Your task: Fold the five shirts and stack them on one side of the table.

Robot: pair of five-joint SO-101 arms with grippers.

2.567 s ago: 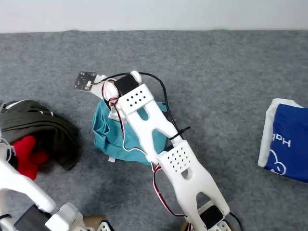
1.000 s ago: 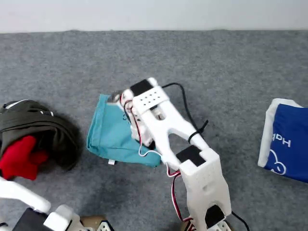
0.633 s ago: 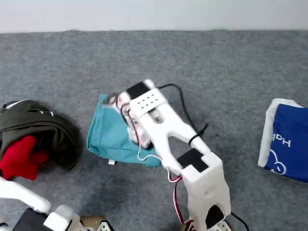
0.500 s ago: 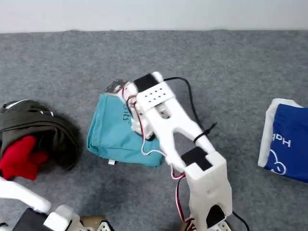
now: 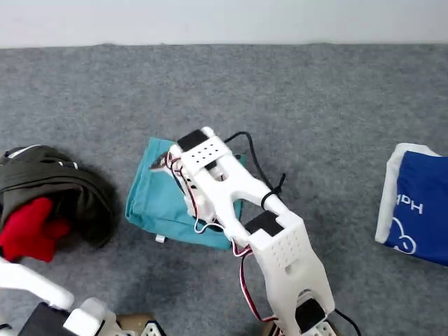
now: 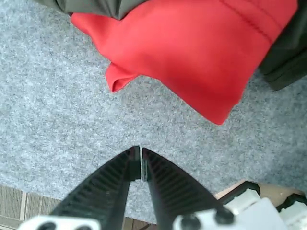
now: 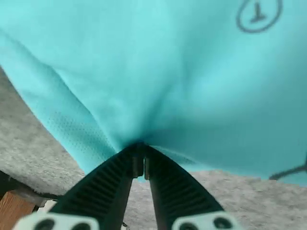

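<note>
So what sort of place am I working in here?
Probably a robot test bench, not a home: a table under grey carpet-like cover, a white arm with bare wires, and a teal shirt and blue shirt laid out.

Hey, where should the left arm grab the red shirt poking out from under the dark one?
Take the red shirt by its small folded corner lying free on the grey carpet, coming from the bare carpet side, where the left gripper sits with jaws shut. Its far part is tucked under the dark shirt, so that loose edge looks easiest to pinch.
</note>
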